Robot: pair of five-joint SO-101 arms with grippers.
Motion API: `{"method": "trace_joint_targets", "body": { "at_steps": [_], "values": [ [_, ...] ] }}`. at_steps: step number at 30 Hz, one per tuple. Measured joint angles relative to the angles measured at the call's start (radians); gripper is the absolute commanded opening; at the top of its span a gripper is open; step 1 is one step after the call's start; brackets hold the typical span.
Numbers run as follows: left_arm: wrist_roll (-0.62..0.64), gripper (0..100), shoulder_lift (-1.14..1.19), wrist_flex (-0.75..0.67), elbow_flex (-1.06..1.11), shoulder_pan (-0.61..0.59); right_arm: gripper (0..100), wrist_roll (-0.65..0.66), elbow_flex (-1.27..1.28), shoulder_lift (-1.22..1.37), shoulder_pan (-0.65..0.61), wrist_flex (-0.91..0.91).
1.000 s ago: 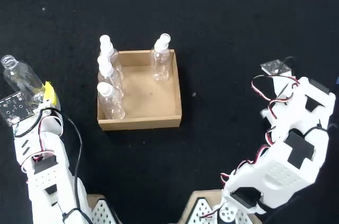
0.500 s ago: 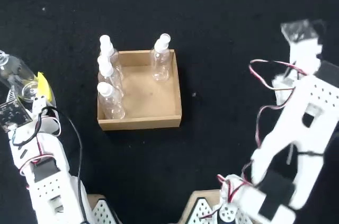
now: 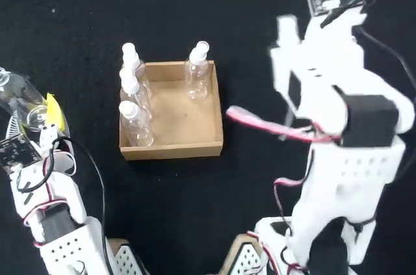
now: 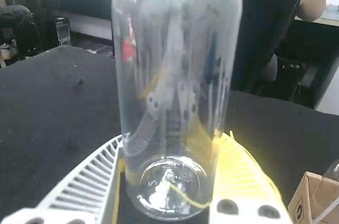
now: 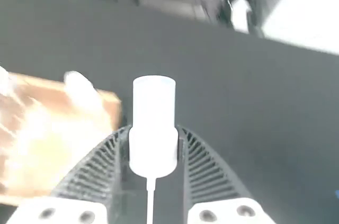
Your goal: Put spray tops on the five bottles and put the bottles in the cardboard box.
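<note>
The clear uncapped bottle (image 4: 175,91) sits clamped between the fingers of the left gripper (image 4: 172,147), its base towards the palm and its body reaching out past the fingertips. The white spray top (image 5: 153,123) is pinched by its thin tube in the right gripper (image 5: 153,131), with the tube pointing back to the wrist. The cardboard box (image 3: 172,150) lies on the black table (image 3: 195,210) between the two arms, nearer the left gripper. It holds four capped bottles (image 3: 133,122): three along the wall nearest the left gripper and one at a far corner.
</note>
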Motion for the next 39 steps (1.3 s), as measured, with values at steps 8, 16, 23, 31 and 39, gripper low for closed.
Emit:
{"method": "trace_joint_targets", "body": {
  "at_steps": [8,16,23,31,39],
  "values": [
    [0.0,3,0.0,-0.009,0.0,0.0,1.1,-0.232,-0.158,-0.002,-0.393,-0.244],
    [0.0,3,0.0,-0.044,0.0,0.0,1.1,-0.273,-0.043,-0.002,-0.73,-0.735],
    [0.0,3,0.0,-0.048,0.0,0.0,1.1,-0.273,0.098,-0.002,-0.856,-1.039],
    [0.0,3,0.0,-0.048,0.0,0.0,1.1,-0.273,0.132,0.0,-0.858,-1.123],
    [0.0,3,0.0,-0.048,0.0,0.046,1.1,-0.273,0.029,0.147,-0.858,-1.125]
  ]
}}
